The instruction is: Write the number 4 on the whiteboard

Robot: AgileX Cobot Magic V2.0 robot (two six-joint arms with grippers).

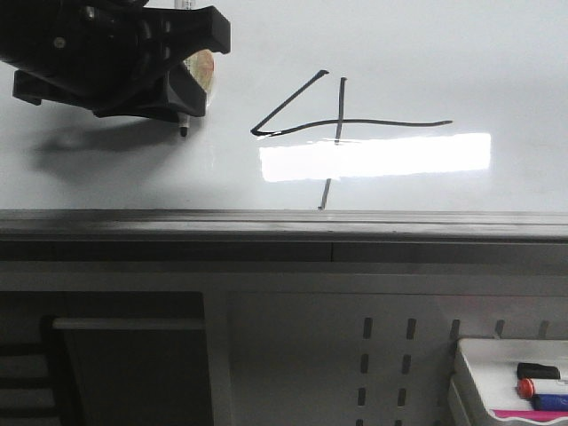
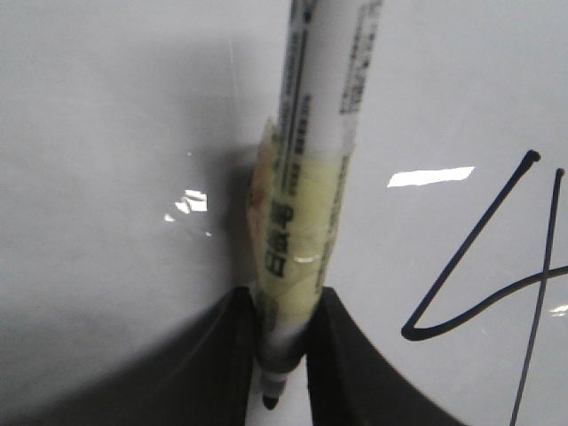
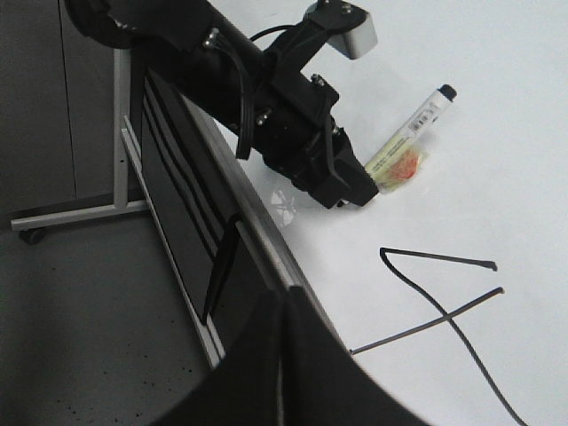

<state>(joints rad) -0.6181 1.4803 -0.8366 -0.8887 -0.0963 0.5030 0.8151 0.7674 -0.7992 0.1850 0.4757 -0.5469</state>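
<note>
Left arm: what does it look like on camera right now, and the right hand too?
The left arm is matte black, blocky, with black cables and visible screws, carrying a pale grey camera box. Its left hand has thick black curved fingers. The right hand shows only as black wedges.

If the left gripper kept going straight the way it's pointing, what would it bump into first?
Probably the whiteboard. The left gripper points the marker pen tip-first at the bare white surface beside the number 4, so the tip would likely touch first; the gap is unclear.

Left gripper (image 1: 184,93) clamped (right gripper (image 3: 282,355) closed).
</note>
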